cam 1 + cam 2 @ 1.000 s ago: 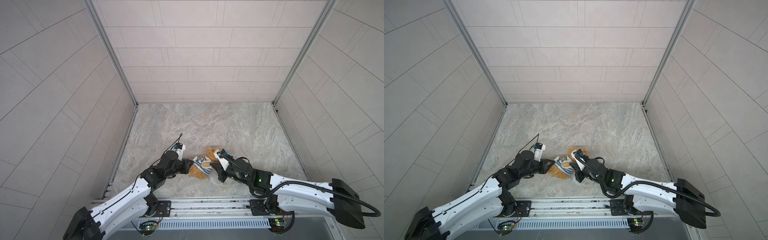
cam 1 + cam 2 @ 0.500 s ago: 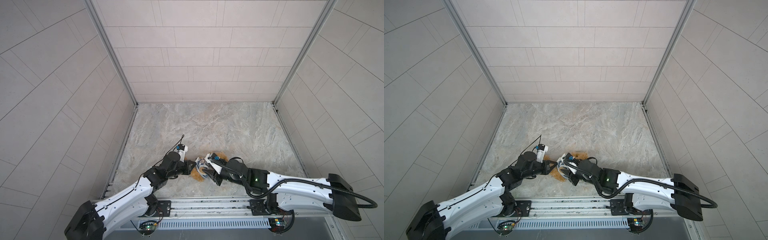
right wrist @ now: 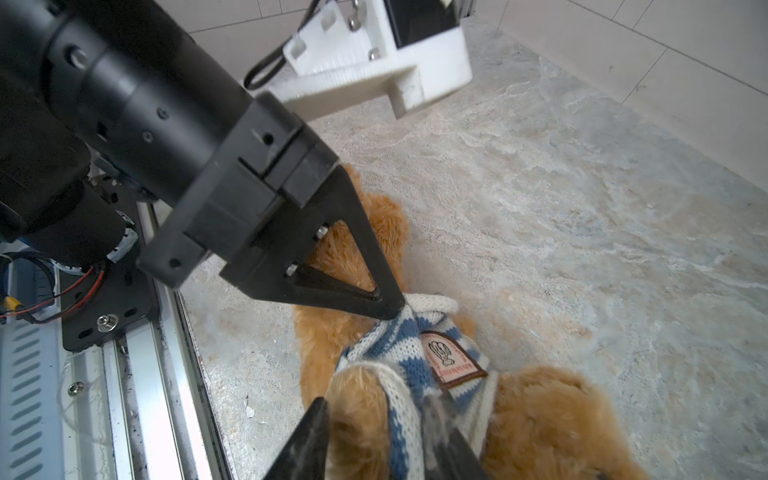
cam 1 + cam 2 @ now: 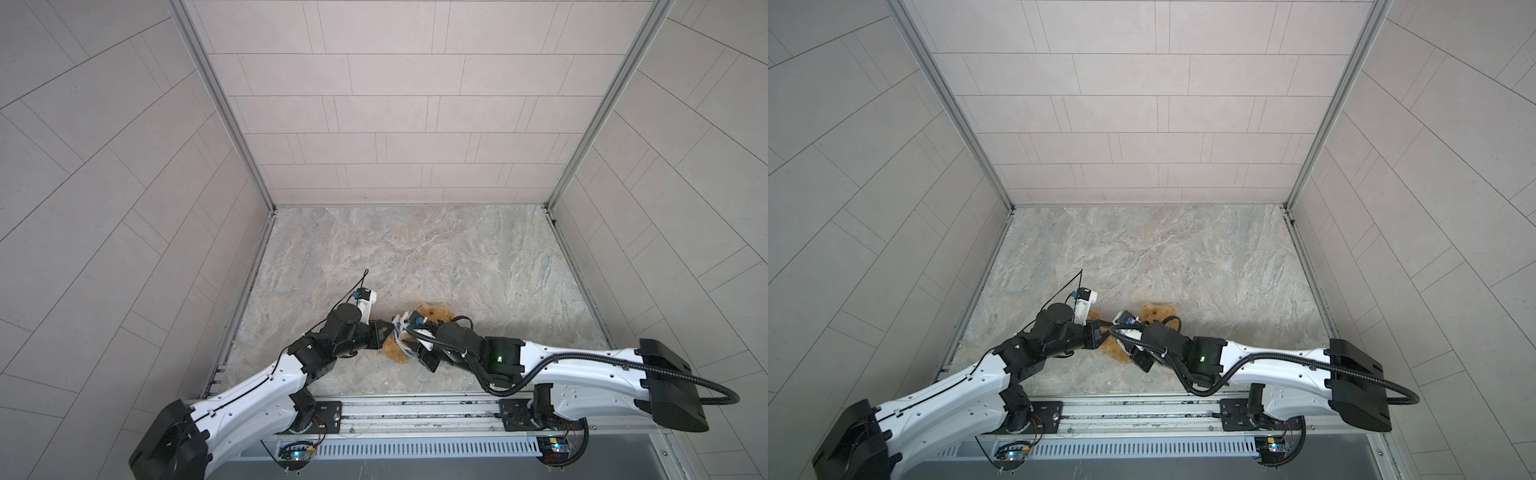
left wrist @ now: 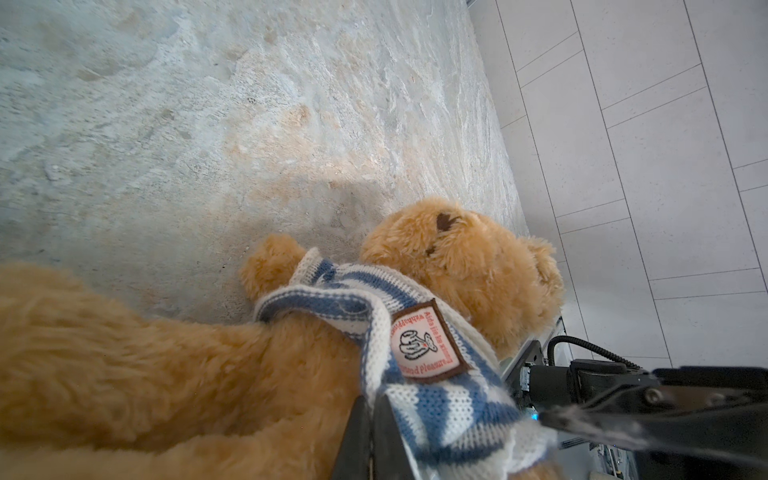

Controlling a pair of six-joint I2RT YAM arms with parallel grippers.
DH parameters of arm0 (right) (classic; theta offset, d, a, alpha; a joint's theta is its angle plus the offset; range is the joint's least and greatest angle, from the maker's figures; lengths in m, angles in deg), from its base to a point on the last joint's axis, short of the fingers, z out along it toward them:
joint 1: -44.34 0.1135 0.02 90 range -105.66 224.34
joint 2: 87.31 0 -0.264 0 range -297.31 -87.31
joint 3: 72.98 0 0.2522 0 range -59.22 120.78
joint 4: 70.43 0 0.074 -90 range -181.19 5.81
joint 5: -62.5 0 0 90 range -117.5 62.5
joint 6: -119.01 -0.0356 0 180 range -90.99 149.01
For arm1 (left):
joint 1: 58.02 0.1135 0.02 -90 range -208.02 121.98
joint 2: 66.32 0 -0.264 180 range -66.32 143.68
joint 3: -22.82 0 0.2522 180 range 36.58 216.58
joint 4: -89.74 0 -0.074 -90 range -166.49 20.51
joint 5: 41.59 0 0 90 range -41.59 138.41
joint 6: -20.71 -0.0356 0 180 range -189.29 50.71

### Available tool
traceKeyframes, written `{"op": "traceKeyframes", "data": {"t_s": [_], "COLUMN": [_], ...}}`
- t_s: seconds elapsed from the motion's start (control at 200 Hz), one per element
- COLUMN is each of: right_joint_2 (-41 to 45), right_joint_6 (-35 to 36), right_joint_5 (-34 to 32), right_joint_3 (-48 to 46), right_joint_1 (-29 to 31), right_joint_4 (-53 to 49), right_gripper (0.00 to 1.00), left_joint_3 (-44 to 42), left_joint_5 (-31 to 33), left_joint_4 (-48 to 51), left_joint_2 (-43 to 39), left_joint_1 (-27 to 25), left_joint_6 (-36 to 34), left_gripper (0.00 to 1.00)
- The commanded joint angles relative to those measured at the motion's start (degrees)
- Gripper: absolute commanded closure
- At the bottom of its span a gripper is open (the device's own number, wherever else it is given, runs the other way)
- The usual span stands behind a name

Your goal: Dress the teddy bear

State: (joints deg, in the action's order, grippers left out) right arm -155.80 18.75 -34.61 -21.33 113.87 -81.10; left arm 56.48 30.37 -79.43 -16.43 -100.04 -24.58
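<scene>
Teddy bear (image 4: 433, 312) lies on the marbled tabletop (image 4: 415, 257), near the front edge and a little left of centre, between the two grippers. In both top views the arms cover most of it. Its head (image 4: 1156, 311) points toward the right and its lower body (image 4: 394, 354) toward the left.

The blue-and-white striped shirt (image 5: 436, 399) is bunched high around the chest and shoulder. The brown-edged badge (image 5: 424, 345) faces up. One paw (image 5: 270, 266) pokes out through a sleeve.

The left gripper (image 3: 390, 309) is clenched, its tips pinching the white hem of the shirt and drawing it taut away from the bear's body.

The right gripper (image 3: 376, 401) has its jaws parted, straddling a shirt-covered limb. One fingertip (image 3: 318, 415) sits against the fur and the other is blurred. It is unclear whether they press on it.
</scene>
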Motion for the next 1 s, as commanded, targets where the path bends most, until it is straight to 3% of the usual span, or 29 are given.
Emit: {"op": "traceKeyframes", "data": {"t_s": [0.0, 0.21, 0.325, 0.576, 0.701, 0.941, 0.996], "right_joint_2": [-0.7, -3.1, -3.5, 3.4, 8.3, 13.0, 13.3], "right_joint_6": [0.7, 0.9, 1.7, 2.2, 1.1, -1.8, -1.9], "right_joint_5": [-0.5, -0.7, -1.0, -1.9, -0.9, 2.1, 2.8], "right_joint_3": [1.0, 1.3, 2.0, -0.7, -4.7, -12.1, -13.3], "right_joint_1": [0.7, 0.8, 1.0, 1.0, 1.0, 1.0, 1.0], "right_joint_4": [1.2, 1.0, 0.1, 2.6, 7.5, 22.7, 25.9], "right_gripper": [0.61, 0.71, 0.83, 1.00, 1.00, 1.00, 0.95], "left_joint_3": [0.1, 0.0, 0.0, -1.6, -1.8, -2.8, -2.6], "left_joint_5": [0.2, 0.6, 0.6, -0.3, 3.4, 4.9, 5.2], "left_joint_4": [-0.8, -0.9, -1.1, -0.2, 5.6, 6.3, 6.9], "left_joint_2": [-0.1, -0.2, -0.1, -0.7, -0.3, -0.4, -0.5], "left_joint_1": [-0.2, -0.2, 0.0, 3.3, 5.4, 5.5, 5.5], "left_joint_6": [0.5, 0.5, 0.5, -0.5, -4.6, -5.7, -6.3], "left_gripper": [1.00, 1.00, 1.00, 1.00, 1.00, 1.00, 1.00]}}
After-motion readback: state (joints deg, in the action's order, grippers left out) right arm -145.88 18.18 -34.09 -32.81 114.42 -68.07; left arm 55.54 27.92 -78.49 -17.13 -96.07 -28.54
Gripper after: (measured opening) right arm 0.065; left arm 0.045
